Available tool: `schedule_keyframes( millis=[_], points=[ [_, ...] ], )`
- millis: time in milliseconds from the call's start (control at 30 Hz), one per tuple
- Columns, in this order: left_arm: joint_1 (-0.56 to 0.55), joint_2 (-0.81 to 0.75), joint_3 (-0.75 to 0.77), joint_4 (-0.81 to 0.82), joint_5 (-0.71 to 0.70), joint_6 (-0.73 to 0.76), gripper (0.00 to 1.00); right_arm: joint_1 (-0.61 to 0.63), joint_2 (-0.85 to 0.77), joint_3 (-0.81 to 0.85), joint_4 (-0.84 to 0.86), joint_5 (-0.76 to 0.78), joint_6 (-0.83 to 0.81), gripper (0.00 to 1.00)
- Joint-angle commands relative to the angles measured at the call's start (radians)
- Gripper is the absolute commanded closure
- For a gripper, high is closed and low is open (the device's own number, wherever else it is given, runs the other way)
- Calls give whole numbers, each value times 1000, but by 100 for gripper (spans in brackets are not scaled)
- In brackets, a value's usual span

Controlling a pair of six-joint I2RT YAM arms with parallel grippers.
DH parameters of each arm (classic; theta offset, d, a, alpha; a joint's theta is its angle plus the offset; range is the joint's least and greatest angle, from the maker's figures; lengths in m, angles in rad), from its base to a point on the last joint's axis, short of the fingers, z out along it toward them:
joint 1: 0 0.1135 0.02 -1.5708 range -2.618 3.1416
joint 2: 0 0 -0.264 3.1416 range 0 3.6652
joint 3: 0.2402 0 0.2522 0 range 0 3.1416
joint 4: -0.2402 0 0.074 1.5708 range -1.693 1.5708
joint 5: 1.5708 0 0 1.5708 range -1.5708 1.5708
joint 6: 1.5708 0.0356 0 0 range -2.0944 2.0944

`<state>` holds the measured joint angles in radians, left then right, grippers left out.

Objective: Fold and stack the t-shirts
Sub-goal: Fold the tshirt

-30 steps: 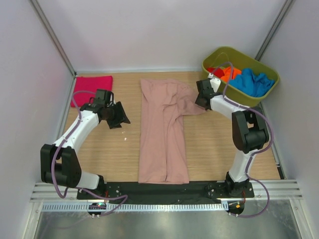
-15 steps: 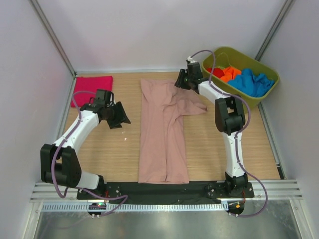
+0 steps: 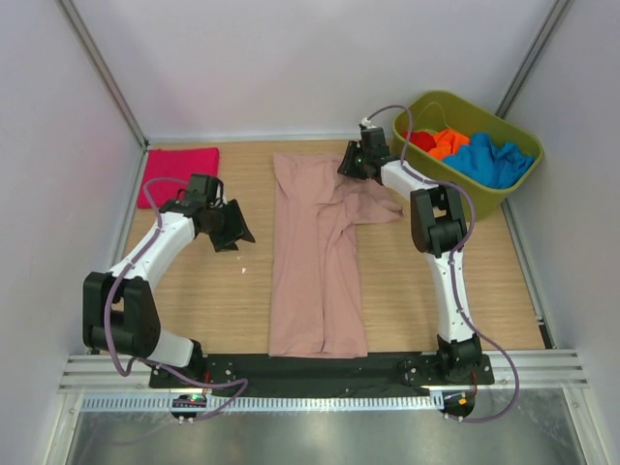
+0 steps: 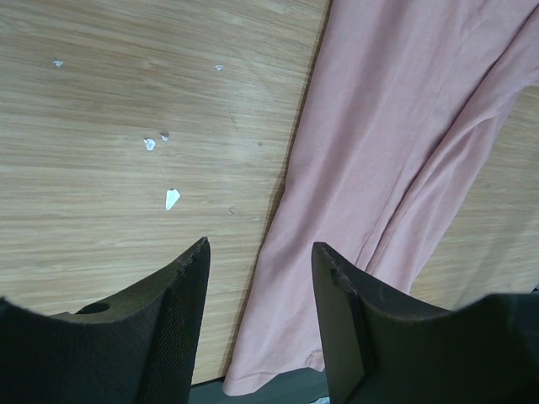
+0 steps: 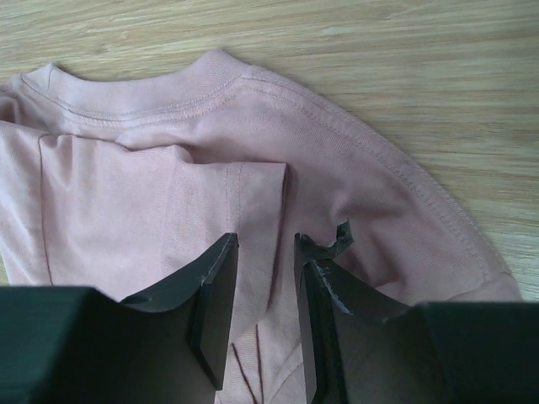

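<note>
A dusty-pink t-shirt (image 3: 315, 252) lies folded lengthwise down the middle of the wooden table, with one sleeve sticking out to the right. My right gripper (image 3: 351, 163) hovers at its back right corner by the collar. In the right wrist view the gripper (image 5: 265, 240) is narrowly open over the folded cloth (image 5: 126, 185) and grips nothing. My left gripper (image 3: 232, 228) is open and empty over bare wood just left of the shirt. It also shows in the left wrist view (image 4: 261, 248), beside the shirt's edge (image 4: 404, 126). A folded magenta t-shirt (image 3: 181, 162) lies at the back left.
An olive-green tub (image 3: 484, 194) at the back right holds a blue shirt (image 3: 489, 160), an orange one (image 3: 448, 143) and a red one (image 3: 421, 140). Small white specks (image 4: 171, 199) lie on the wood. A black strip runs along the near edge.
My right gripper has moved from the protruding sleeve back and left to the shirt's collar corner. The shirt has stayed in place. The left arm has barely shifted.
</note>
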<state>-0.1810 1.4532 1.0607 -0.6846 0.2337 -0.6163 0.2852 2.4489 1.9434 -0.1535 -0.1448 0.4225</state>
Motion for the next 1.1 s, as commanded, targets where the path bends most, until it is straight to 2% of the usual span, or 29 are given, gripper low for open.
schedule_keyframes(
  millis=[0,567,667,733,800,1067],
  points=[
    [5,1,18,28,27,12,47,0,15,51,23,-4,7,60],
    [3,4,19,28,29,13,47,0,75,158,-34,2,9,71],
    [3,3,21,28,30,13,47,0,82,170,-35,7,10,79],
    [3,6,19,28,30,13,47,-1,82,173,-35,11,9,92],
    [3,7,21,28,29,13,47,-1,73,178,-37,17,9,99],
    [3,7,21,28,30,13,47,0,-40,99,17,88,19,99]
  ],
)
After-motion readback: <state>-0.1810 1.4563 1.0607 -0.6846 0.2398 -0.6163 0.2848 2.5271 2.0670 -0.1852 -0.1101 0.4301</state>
